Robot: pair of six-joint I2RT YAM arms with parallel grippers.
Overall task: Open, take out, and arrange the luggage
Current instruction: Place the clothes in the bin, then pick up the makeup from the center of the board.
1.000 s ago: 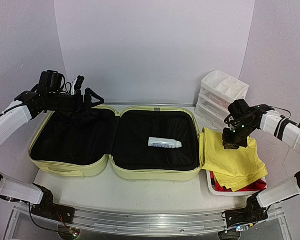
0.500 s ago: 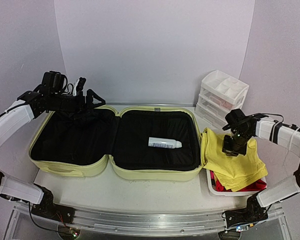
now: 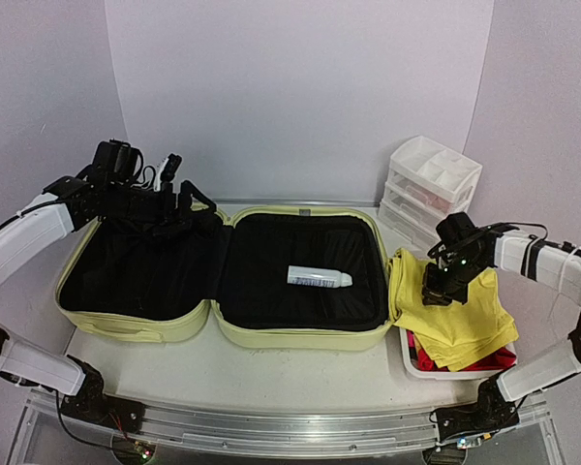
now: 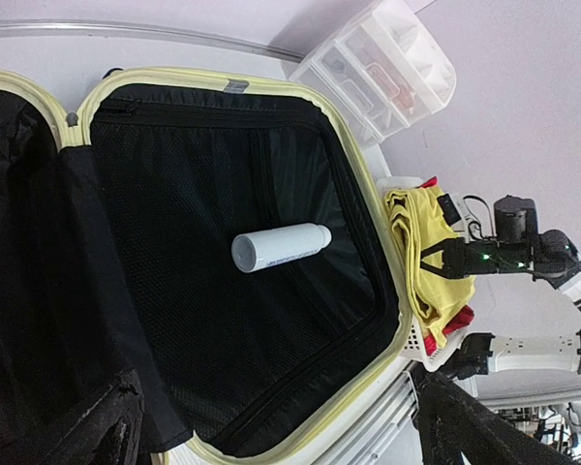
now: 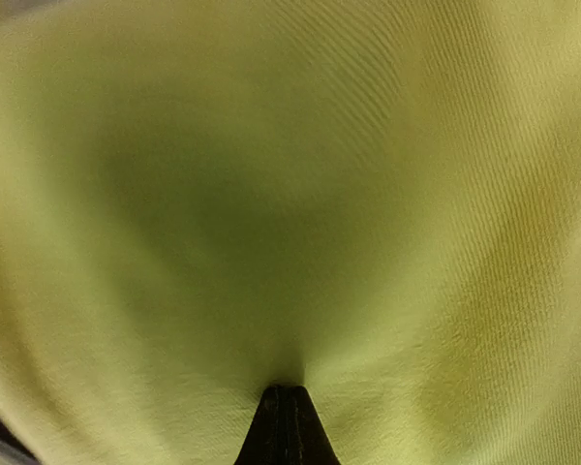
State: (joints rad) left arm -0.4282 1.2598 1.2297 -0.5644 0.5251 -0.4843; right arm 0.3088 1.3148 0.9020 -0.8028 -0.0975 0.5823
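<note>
Luggage lies spread flat on the worktop, both black-lined halves facing up, so the opening step looks finished. Over the last second the left arm has swung from the back-left rim toward the hinge and now hangs above the left half. The left fingers are spread as wide as they go and hold nothing. Its wrist camera looks down on the white bottle, which has not moved and lies alone in the right half. That points to the bottle as the next thing to take out. The right arm has slid a little inward and lower over the yellow cloth heaped on the white basket beside the luggage. The right fingers are fully closed with their tip pressed into the fabric. Whether a fold is pinched between them I cannot tell. It looks like tidying the pile.
</note>
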